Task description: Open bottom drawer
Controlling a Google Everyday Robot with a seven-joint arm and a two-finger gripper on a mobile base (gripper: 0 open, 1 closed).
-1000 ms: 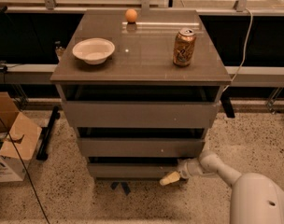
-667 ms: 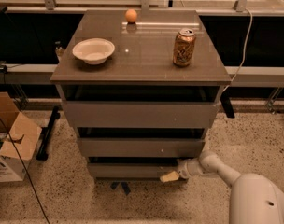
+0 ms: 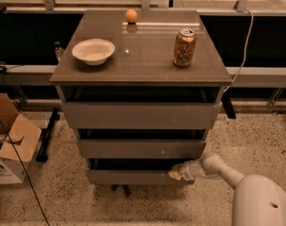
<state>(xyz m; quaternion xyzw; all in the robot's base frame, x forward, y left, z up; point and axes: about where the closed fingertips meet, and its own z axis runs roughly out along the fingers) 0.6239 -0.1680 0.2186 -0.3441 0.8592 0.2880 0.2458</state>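
The bottom drawer [image 3: 129,176] is the lowest and narrowest grey-brown front of the three-drawer cabinet. It is partly pulled out, with a dark gap above it. My gripper [image 3: 176,174] is at the drawer front's right end, touching its top edge. My white arm [image 3: 227,173] reaches in from the lower right. The middle drawer [image 3: 140,148] with a tiny white speck is just above.
The top drawer [image 3: 140,115] is the widest front. On the cabinet top [image 3: 147,55] stand a white bowl [image 3: 93,51], a soda can [image 3: 185,47] and an orange ball [image 3: 131,16]. A cardboard box [image 3: 9,140] lies on the floor at the left.
My gripper has stayed at the right end of the bottom drawer front. The drawer has moved further out.
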